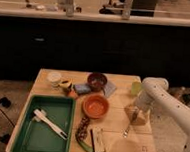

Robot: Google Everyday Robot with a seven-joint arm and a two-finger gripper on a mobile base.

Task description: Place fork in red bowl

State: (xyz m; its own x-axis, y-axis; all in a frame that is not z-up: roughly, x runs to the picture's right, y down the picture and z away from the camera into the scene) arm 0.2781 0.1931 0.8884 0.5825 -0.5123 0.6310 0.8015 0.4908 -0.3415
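Note:
The red bowl [96, 106] stands empty near the middle of the wooden table [115, 146]. The fork [128, 127], slim and silvery, lies flat on the table to the right of the bowl, its length running from far to near. My gripper [135, 114] hangs from the white arm [159, 93] that comes in from the right. It sits low over the far end of the fork, a short way right of the bowl. I cannot tell whether it touches the fork.
A green tray [32, 140] at the front left holds a larger white utensil [49, 123]. A dark bowl [96, 80], a blue sponge [82, 88], a white cup [53, 78] and a green cup [136, 87] stand along the back. A dark beaded string, a green pod-like item and a pale packet lie in front of the red bowl.

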